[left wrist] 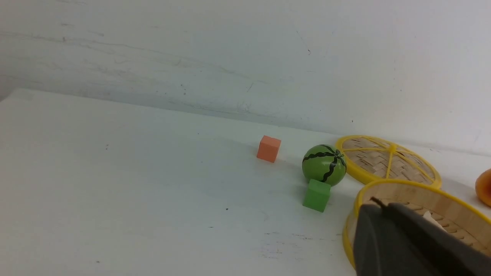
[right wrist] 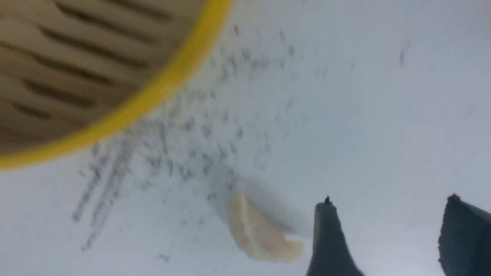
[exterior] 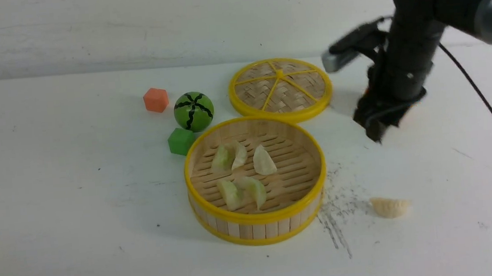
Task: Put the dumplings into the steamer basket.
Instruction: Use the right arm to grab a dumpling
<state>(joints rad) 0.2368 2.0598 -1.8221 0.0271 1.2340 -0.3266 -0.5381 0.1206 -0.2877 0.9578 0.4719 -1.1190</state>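
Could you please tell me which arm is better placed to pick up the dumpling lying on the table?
The right arm: the right fingers are open, and the remaining cream dumpling lies near them, right of the steamer basket. The left fingers are shut, at the basket's near side.

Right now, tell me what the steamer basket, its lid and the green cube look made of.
Steamer basket: bamboo slats, matte, with glossy yellow rims, probably plastic. Lid: woven bamboo strips, yellow spokes. Green cube: matte, soft-edged, possibly foam.
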